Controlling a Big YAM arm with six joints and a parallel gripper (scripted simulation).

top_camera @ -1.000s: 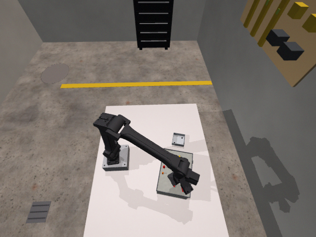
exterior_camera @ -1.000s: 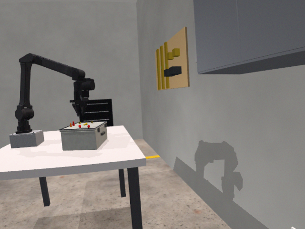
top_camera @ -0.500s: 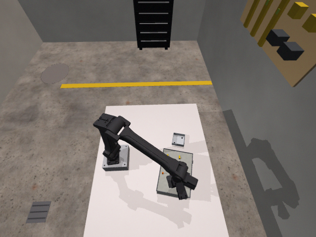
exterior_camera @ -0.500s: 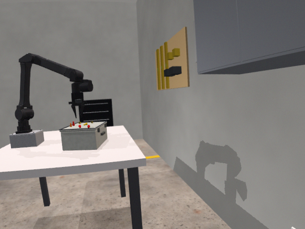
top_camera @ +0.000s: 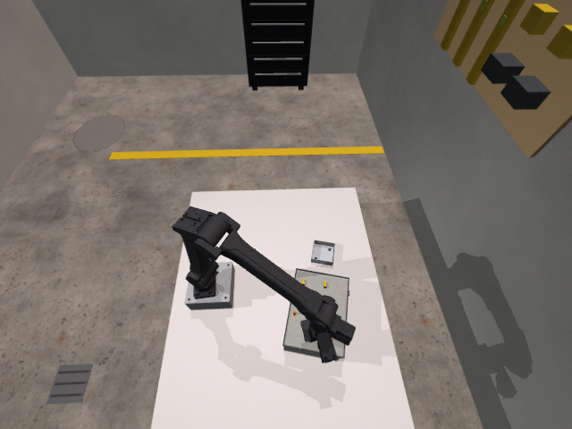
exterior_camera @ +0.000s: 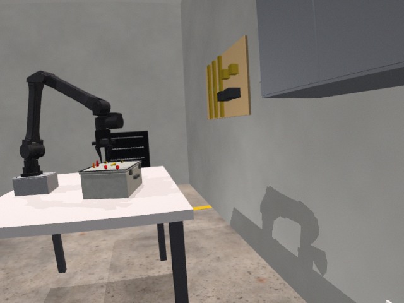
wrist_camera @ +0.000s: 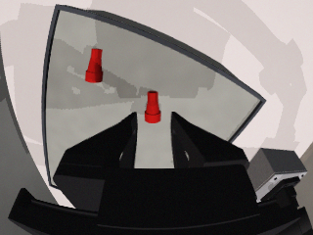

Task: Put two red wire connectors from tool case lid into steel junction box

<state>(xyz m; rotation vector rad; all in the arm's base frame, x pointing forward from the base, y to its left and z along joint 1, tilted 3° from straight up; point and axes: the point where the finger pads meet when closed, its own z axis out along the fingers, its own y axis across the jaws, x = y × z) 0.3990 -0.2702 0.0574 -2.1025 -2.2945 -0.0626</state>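
The part-open gripper [top_camera: 325, 343] [exterior_camera: 103, 161] [wrist_camera: 154, 118] lines up over a red connector on the lid, its fingers holding nothing
In the wrist view, the nearer connector [wrist_camera: 153, 108] lies at center, just ahead of the gap between the fingertips, with a second red one [wrist_camera: 94, 66] at upper left; both are on the lid of the tool case [top_camera: 295, 332] [exterior_camera: 104, 185] [wrist_camera: 196, 73], and the steel junction box [top_camera: 322, 263], right of center in the top view, shows no red connector inside; best to center the gap over the nearer piece, sink straight down with the pads astride its body, stop short of pressing the lid, then close gently and lift clear before heading for the box, since an off-center descent could knock it over

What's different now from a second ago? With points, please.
The claw [exterior_camera: 103, 161] [wrist_camera: 154, 118] has come down closer to the tool case's lid [exterior_camera: 125, 165] [wrist_camera: 64, 117] and turned. Nothing was visibly taken hold of or let go. The tool case [exterior_camera: 104, 185] and steel junction box [top_camera: 323, 252] stayed put.
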